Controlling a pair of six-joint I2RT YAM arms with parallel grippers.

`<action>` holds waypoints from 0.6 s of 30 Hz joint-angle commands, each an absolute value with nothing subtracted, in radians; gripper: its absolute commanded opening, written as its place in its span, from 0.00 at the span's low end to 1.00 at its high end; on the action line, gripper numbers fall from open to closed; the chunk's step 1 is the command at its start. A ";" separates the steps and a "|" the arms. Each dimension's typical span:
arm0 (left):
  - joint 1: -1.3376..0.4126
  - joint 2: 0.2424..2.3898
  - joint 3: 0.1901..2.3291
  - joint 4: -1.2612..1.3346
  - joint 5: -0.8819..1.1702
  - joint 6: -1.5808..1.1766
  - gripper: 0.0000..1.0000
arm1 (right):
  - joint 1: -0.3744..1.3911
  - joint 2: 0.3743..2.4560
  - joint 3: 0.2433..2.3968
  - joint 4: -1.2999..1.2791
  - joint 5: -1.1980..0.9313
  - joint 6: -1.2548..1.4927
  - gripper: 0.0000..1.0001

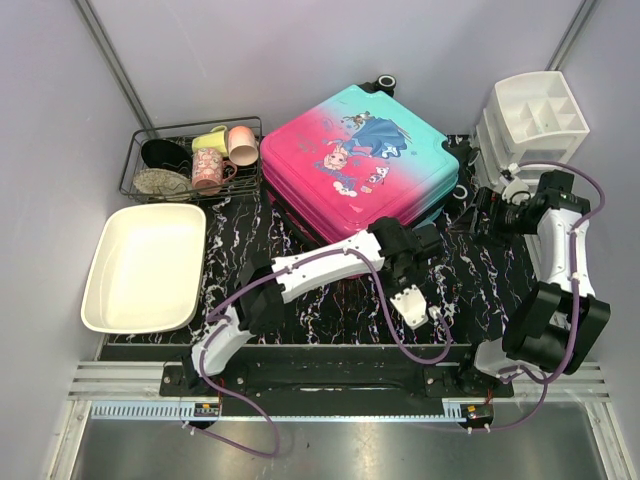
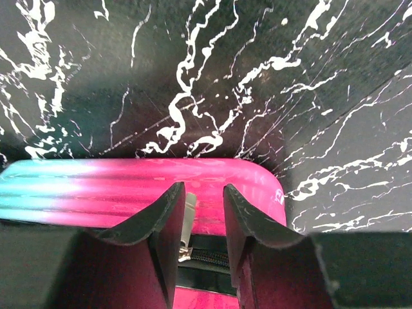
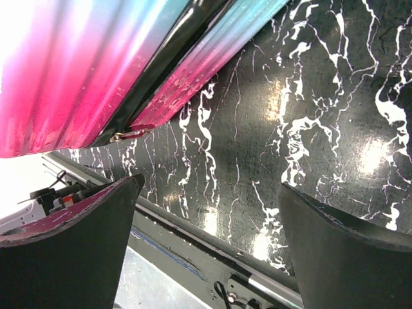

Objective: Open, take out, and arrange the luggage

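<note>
Luggage (image 1: 355, 160) is lying flat and zipped shut at the middle back of the marbled worktop (image 1: 480, 275), printed shell facing up, so the zip has to be run round before anything can come out. That is likely why the left gripper (image 1: 430, 242) is sitting low against the case's near right corner. Its fingers (image 2: 164, 225) are standing slightly apart with the grey zipper pull (image 2: 188, 219) between them, leaning on the left one and, as far as I can judge, not yet pinched. The right gripper (image 1: 492, 215) is hanging beside the case's right side, just in front of the white organizer (image 1: 530, 120), its fingers spread wide and holding nothing. It seems to be waiting to steady the shell or take the zip further round.

The overhead camera is giving the layout only: the wire basket (image 1: 195, 160) of cups and the white tub (image 1: 145, 265) are sitting to the left, the tub close beside the left arm, while the left wrist is hiding the zip. The left wrist camera is supplying what is missing, the pull and the black zip track (image 2: 206, 257) right between the fingers. The right wrist camera is showing the dark seam (image 3: 167, 58) running between the two shell halves and a small tab (image 3: 132, 134) hanging from it above bare worktop, with the case clear of both its fingers
</note>
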State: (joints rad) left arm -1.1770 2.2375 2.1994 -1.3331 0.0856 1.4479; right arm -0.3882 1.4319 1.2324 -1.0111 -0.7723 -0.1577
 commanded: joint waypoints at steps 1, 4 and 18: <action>-1.166 2.256 2.241 -1.436 0.006 1.471 0.36 | -0.387 1.434 1.281 -1.002 -0.828 -0.150 1.00; -1.164 2.267 2.238 -1.440 -0.049 1.476 0.36 | -0.387 1.439 1.279 -0.996 -0.834 -0.144 0.99; -1.147 2.313 2.226 -1.408 -0.255 1.477 0.41 | -0.387 1.428 1.264 -0.996 -0.836 -0.156 0.99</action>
